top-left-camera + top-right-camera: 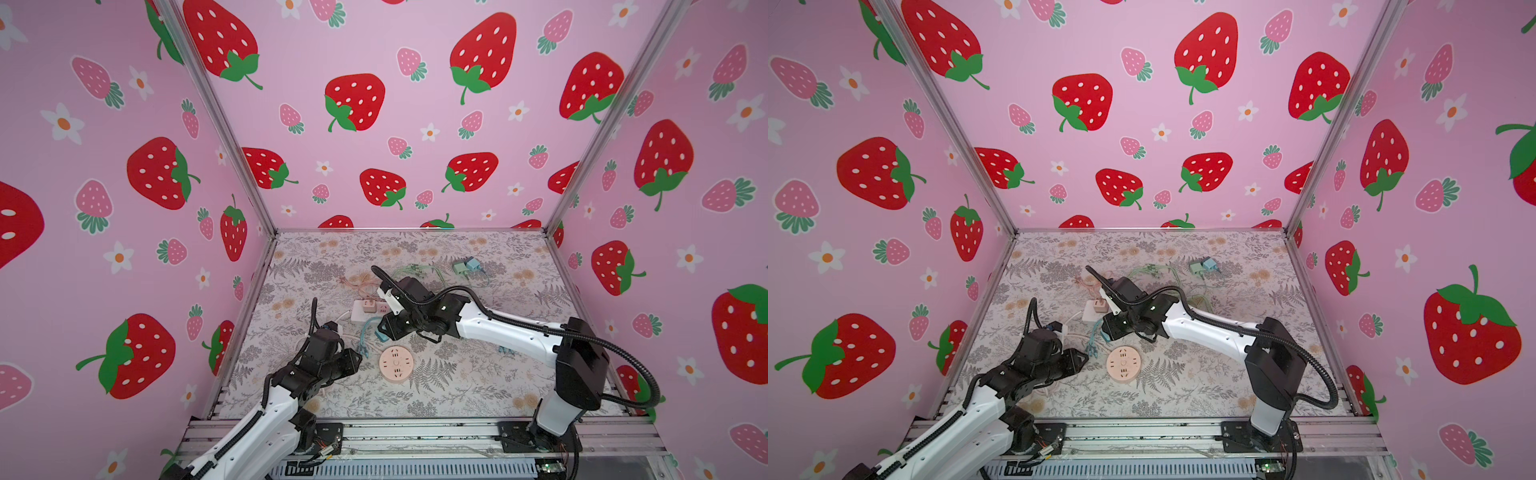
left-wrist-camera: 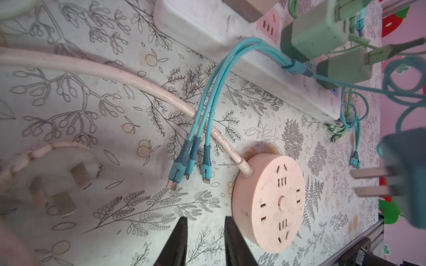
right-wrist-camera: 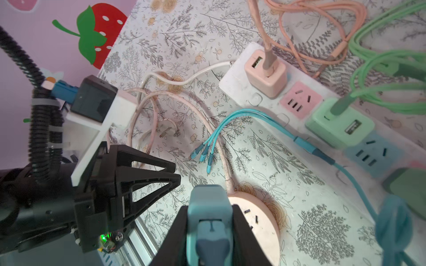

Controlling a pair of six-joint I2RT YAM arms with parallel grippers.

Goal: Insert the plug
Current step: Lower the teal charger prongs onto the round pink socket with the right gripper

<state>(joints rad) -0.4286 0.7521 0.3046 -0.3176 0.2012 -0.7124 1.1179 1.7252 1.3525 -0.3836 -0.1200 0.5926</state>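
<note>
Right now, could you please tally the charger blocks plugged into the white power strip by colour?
Pink charger block: 1
Green charger blocks: 2
Total on the power strip: 3

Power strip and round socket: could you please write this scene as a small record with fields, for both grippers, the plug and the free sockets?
right gripper: shut on teal plug
teal plug state: prongs bare, not yet in any socket
left gripper: jaws slightly apart, empty, beside round pink socket
round pink socket state: all holes free; its own three-pin plug lies loose, unplugged
power strip: pink charger and green charger plugged in
free on strip: pink outlet, blue outlet
</note>
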